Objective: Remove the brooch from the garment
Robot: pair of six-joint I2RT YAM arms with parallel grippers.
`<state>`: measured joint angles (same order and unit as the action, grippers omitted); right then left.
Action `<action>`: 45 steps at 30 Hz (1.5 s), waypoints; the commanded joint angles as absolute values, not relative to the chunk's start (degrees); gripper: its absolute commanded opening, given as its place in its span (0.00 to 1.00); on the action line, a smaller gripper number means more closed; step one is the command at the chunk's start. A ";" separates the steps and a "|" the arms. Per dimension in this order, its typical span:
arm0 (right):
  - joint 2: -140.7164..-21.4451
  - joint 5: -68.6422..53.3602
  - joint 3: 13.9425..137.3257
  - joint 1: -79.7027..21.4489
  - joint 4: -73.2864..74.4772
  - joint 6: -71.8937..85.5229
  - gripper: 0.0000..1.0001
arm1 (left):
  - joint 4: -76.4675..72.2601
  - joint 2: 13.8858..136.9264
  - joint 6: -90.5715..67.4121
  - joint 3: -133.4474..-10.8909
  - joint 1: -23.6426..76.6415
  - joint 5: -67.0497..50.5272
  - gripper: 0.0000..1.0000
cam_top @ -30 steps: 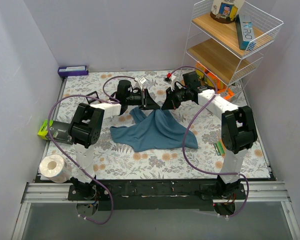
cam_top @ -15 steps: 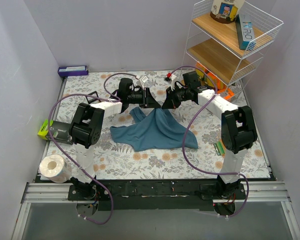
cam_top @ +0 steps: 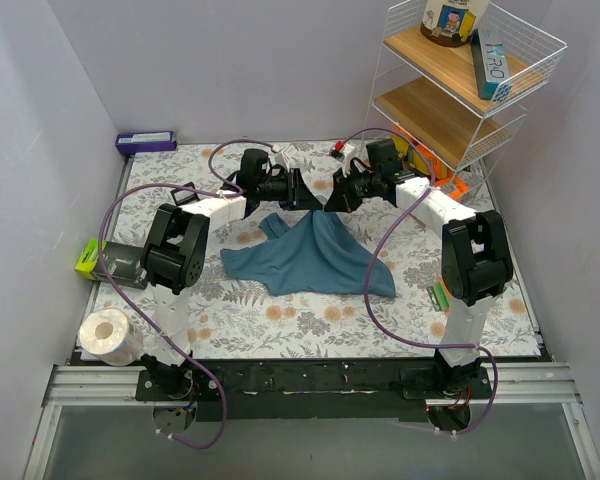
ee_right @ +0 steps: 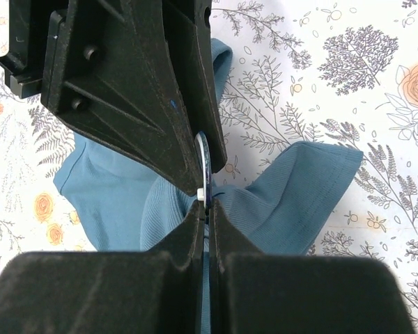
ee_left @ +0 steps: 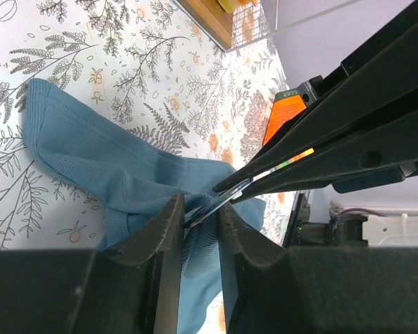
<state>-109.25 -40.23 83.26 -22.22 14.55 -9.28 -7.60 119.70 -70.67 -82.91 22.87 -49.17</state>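
The garment [cam_top: 310, 260], a teal T-shirt, lies on the flowered table, with one point pulled up into a peak between both grippers. My left gripper [cam_top: 308, 191] is shut on a bunch of that cloth [ee_left: 111, 160], which fills the gap between its fingers [ee_left: 168, 229]. From the right, my right gripper [cam_top: 331, 199] is shut flat on the brooch [ee_left: 221, 200], a thin whitish disc seen edge-on. The disc's far end reaches the left finger's tip. In the right wrist view the brooch [ee_right: 203, 165] stands just above the right fingertips [ee_right: 195, 217], beside the left gripper's fingers. From above the brooch is hidden.
A wire shelf rack [cam_top: 460, 90] stands at the back right with an orange packet [cam_top: 420, 150] under it. A purple box [cam_top: 146, 141] lies at the back left. A green box [cam_top: 85, 258] and a paper roll [cam_top: 108, 337] sit at the left edge.
Both grippers have moved together a little toward the back of the table, and the shirt's peak has been drawn back with them. Neither grip has changed.
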 commanded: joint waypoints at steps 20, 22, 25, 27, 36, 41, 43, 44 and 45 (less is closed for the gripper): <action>-108.72 -58.45 83.59 -29.53 19.78 -7.12 0.01 | -50.61 118.30 -111.09 -68.56 19.60 -41.56 0.46; -108.54 -58.01 83.15 -29.44 19.34 -6.77 0.01 | -53.78 117.69 -109.70 -66.90 19.42 -42.27 0.52; -108.19 -57.22 82.27 -28.74 17.58 -5.20 0.01 | -56.95 116.46 -107.07 -64.52 19.34 -44.29 0.61; -107.84 -57.04 82.09 -28.39 16.88 -4.66 0.01 | -59.31 115.23 -104.52 -63.38 19.16 -47.89 0.64; -107.31 -56.95 83.31 -26.98 20.91 -8.08 0.01 | -52.66 109.77 -88.43 -62.31 16.00 -66.16 0.63; -107.67 -58.71 84.55 -26.19 24.52 -10.90 0.01 | -45.81 110.48 -82.46 -65.65 16.00 -72.43 0.56; -107.67 -58.80 84.73 -26.19 24.70 -11.07 0.01 | -41.41 110.92 -77.80 -67.67 16.08 -72.33 0.53; -107.40 -58.80 84.90 -26.19 24.70 -11.07 0.01 | -39.22 111.35 -75.43 -68.55 16.17 -72.33 0.53; -107.32 -58.71 85.08 -26.10 24.87 -11.42 0.01 | -33.89 111.44 -70.89 -69.42 16.43 -72.25 0.52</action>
<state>-109.56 -56.45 82.06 -26.41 23.24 -9.37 -46.26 113.49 -84.05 -65.52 15.92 -69.04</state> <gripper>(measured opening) 0.030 0.531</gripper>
